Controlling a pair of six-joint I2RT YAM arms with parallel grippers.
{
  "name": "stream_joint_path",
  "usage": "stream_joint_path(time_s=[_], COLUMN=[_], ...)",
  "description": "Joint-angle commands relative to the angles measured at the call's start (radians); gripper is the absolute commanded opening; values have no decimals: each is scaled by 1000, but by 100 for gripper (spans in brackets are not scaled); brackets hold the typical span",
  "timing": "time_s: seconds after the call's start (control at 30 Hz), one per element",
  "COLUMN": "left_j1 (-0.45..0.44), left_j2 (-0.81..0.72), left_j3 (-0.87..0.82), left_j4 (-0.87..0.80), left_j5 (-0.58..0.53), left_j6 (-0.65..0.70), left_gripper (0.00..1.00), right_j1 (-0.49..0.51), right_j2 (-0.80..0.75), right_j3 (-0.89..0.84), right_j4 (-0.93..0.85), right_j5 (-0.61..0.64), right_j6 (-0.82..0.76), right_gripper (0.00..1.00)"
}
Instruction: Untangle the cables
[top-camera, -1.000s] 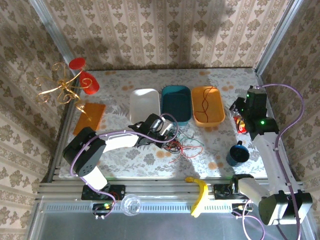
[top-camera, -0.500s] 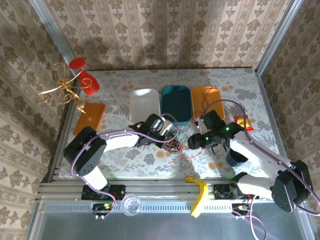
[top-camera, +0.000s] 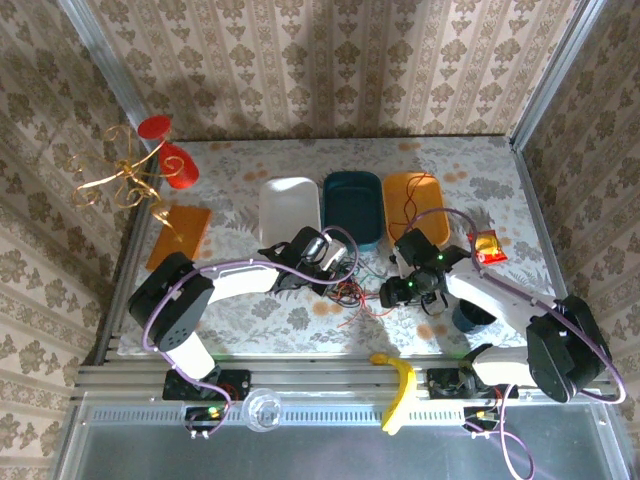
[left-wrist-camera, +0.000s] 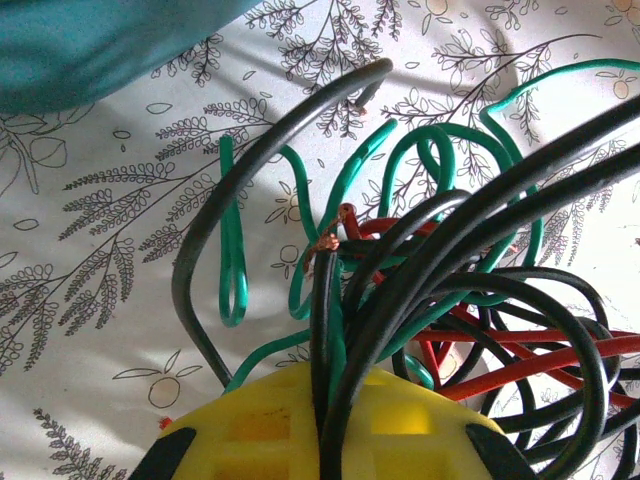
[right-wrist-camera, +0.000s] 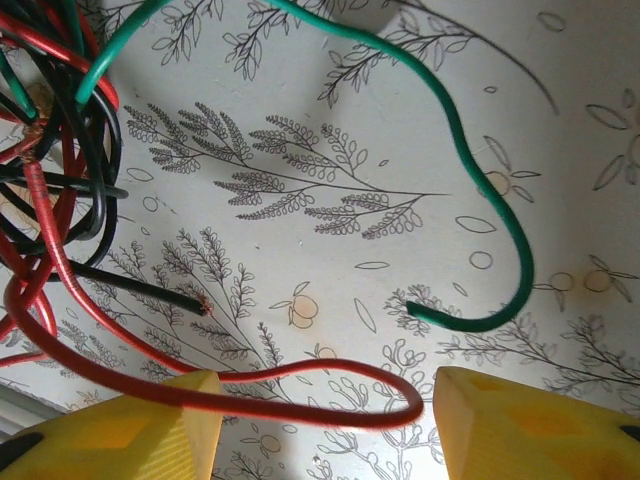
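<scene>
A tangle of thin red, green and black cables lies on the table in front of the bins. My left gripper is at the tangle's left side, shut on a bundle of black and green wires that run between its yellow fingers. My right gripper is low at the tangle's right edge, open. A red wire's looped end lies between its yellow fingertips. A green wire end and a black wire end lie just beyond.
White, teal and orange bins stand behind the tangle; the orange one holds a red wire. A dark blue cup is partly under my right forearm. A banana lies on the front rail. A snack packet is at right.
My right arm swung from the far right of the table to the tangle and lowered its open gripper over the red wire's end. The left gripper stayed put on its wires.
</scene>
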Motion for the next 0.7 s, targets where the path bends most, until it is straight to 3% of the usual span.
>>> stream_joint_path(time_s=[0.0,0.2,0.33,0.5,0.67], left_j1=[2,3,2,1,-1], left_j2=[25,31,35,45,43], left_j3=[20,18,17,22,17], left_j4=[-51,-46,-35,-39,-37], left_j5=[11,14,17,23,23], left_j6=[32,33,29,29,29], left_gripper=[0,0,0,0,0], right_j1=[7,7,6,5,5], right_j2=[4,20,19,0,-13], right_j3=[-17,-31,-31,-33,-40], right_j4=[73,101,137,174,194], right_j5=[-63,-41,-14,16,26], right_j6=[30,17,19,14,10], right_gripper=[59,53,23,2,0])
